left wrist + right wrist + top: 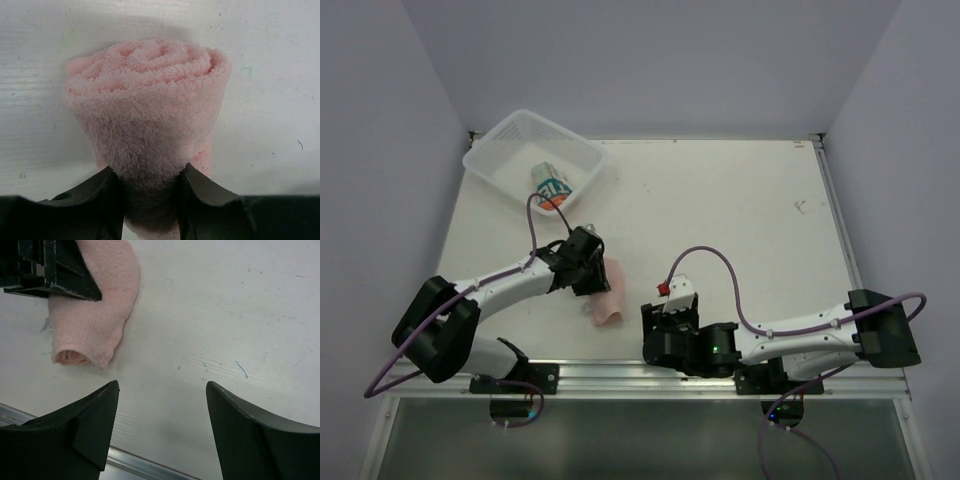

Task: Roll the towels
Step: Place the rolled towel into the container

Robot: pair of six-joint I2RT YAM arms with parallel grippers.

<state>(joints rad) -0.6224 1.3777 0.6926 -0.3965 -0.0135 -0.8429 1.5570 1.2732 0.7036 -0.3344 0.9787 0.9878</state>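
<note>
- You had a white worktop boxed in by pale grey walls, its surface scuffed with small marks.
- Your left tool was clamped on the pink towel, one finger on each side, and the cloth filled the gap between them.
- That pink towel lay on the worktop near the front edge, between your two arms. It was rolled into a tight tube, and its spiral end showed in both wrist views.
- Your right tool stood wide with nothing between its fingers, near the roll's end but not touching it.
- The printed towel sat bundled in the white basket at the far left corner, well apart from both tools. You could not tell from above whether it was rolled.
</note>
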